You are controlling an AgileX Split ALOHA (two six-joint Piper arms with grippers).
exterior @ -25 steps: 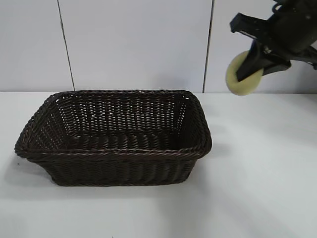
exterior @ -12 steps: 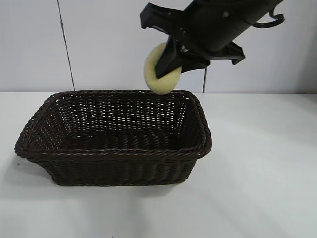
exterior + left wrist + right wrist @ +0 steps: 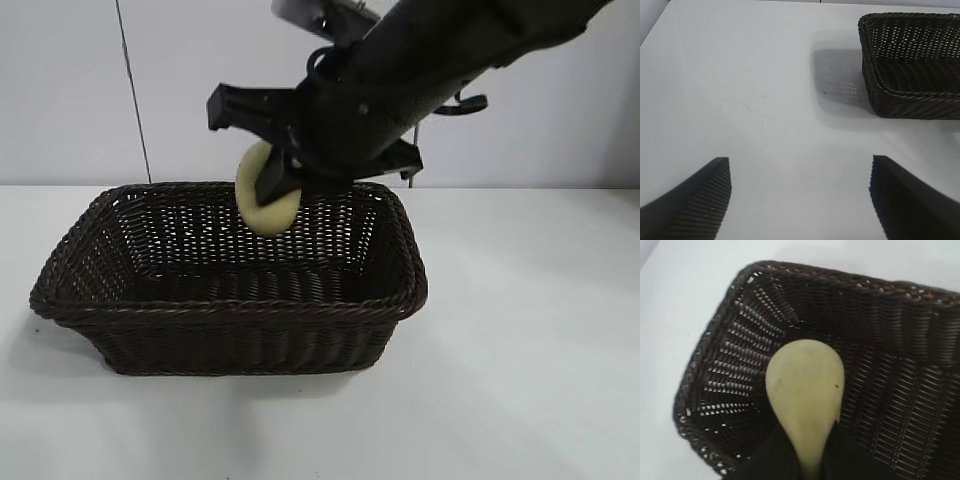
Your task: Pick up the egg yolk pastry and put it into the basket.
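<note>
pastry and arm have swung leftward since a moment ago: the egg yolk pastry [image 3: 264, 201] was up by the wall at the far right, then above the basket's back rim, and now hangs lower over the basket's [image 3: 228, 305] open middle, not touching the weave. going left to right: the left gripper [image 3: 800, 195] sits parked off beyond the basket's left end, fingers spread wide over bare white table [image 3: 740, 100] and holding nothing. next comes the basket, unmoved. above it the right gripper [image 3: 277, 186] reaches down from the upper right, fingers closed tight on the pastry. the pastry is gripped on edge, its flat faces pinched, its long axis running steeply down and tilted slightly leftward, its rounded end pointing into the basket.
</note>
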